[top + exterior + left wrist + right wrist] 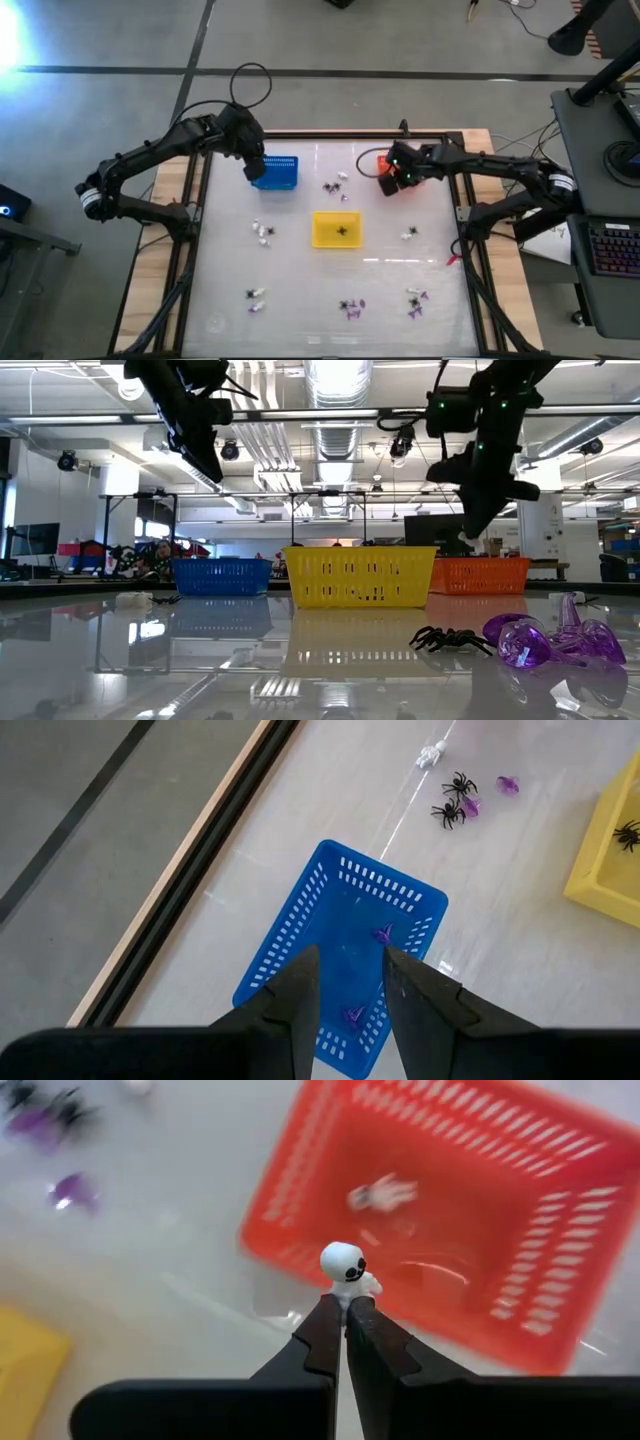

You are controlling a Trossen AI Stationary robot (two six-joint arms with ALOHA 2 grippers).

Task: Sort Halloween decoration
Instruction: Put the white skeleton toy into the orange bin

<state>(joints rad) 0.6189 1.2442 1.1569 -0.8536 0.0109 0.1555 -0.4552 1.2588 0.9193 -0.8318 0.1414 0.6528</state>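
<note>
Right hand [345, 1312]: pinching white skull figure [346, 1269], above orange basket [540, 1270] edge.
Left hand [348, 982]: spread, empty, over blue basket [300, 935].

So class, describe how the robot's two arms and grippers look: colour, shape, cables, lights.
Both arms are dark and jointed, with pale bands at their elbows. The left gripper and right gripper each have two dark, tapering fingers. A black cable loops above the left arm; green lights glow on the right wrist.
</note>
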